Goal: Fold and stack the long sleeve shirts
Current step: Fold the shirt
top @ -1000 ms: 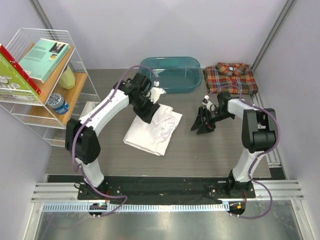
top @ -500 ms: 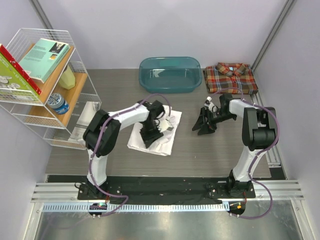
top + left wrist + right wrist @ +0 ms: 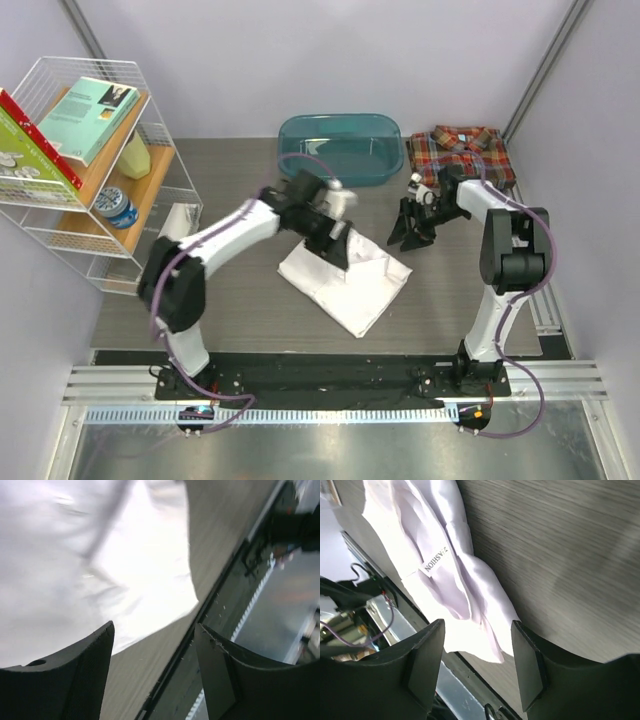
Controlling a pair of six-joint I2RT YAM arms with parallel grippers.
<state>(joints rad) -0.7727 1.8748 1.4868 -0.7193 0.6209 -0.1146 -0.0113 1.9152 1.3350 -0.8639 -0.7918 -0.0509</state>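
white shirt (image 3: 352, 285): we saw it lying folded at the middle of the table (image 3: 240, 300).
plaid shirt (image 3: 462, 152): folded at the far right corner, beside the teal tub (image 3: 340, 147).
left gripper (image 3: 154, 630): we found its fingers spread and empty over the white shirt's far edge.
right gripper (image 3: 477, 625): spread and empty too, between the two shirts.

1. The right gripper (image 3: 477, 625) has its two dark fingers (image 3: 422, 672) spread apart at the bottom, gripping nothing.
2. Beyond them the white shirt (image 3: 445, 570) lies rumpled on the grey wood-grain table (image 3: 560, 555) — a small printed label (image 3: 434, 561) shows on its folds.
3. A purple cable (image 3: 355, 637) loops at lower left.
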